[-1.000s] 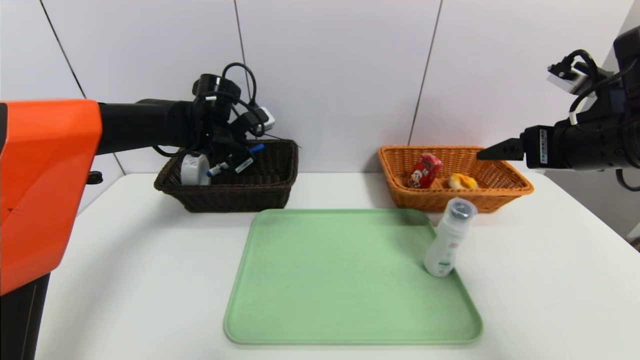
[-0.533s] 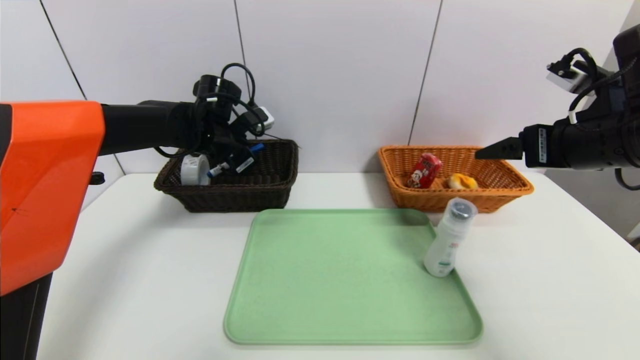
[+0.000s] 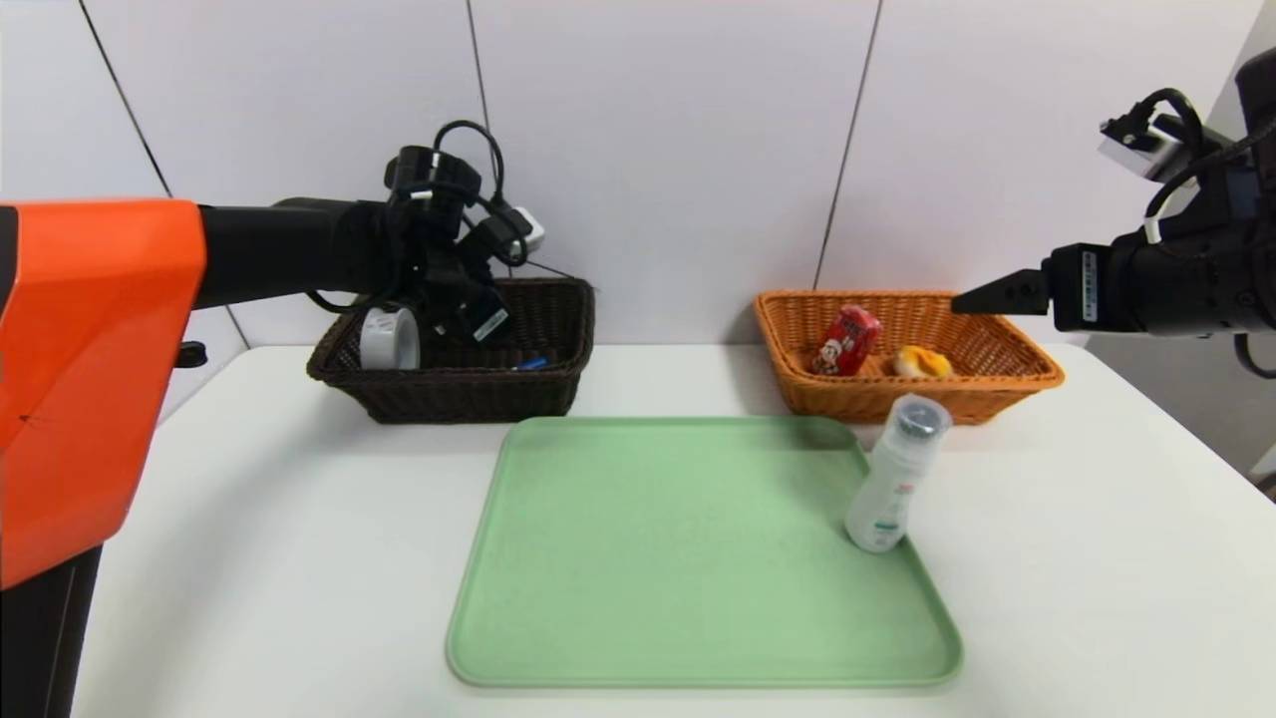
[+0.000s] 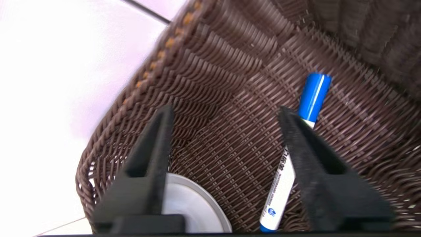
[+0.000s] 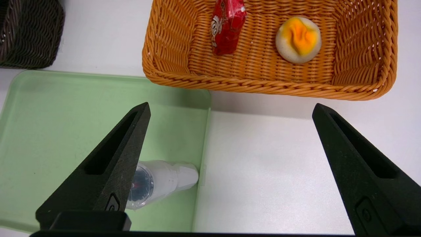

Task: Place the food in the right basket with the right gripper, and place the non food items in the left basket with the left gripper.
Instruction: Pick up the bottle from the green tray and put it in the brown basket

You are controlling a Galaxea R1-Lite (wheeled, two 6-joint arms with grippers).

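Observation:
My left gripper (image 3: 469,321) (image 4: 224,110) hangs open over the dark brown left basket (image 3: 478,394) (image 4: 230,65), holding nothing. The white marker with a blue cap (image 3: 531,364) (image 4: 286,177) lies on the basket floor below one finger, beside the white tape roll (image 3: 389,339) (image 4: 187,210). The white bottle (image 3: 892,489) (image 5: 164,179) stands at the right edge of the green tray (image 3: 648,558). In the orange right basket (image 3: 997,384) (image 5: 263,87) lie the red drink carton (image 3: 845,341) (image 5: 227,26) and the bun (image 3: 919,362) (image 5: 298,39). My right gripper (image 3: 962,302) (image 5: 231,106) is open, high above that basket's near right side.
Both baskets stand at the back of the white table against the wall, with a gap between them. The green tray (image 5: 65,125) lies in the middle, just in front of the baskets.
My left gripper has opened and the marker it held has dropped to the floor of the dark basket. The right arm has barely shifted.

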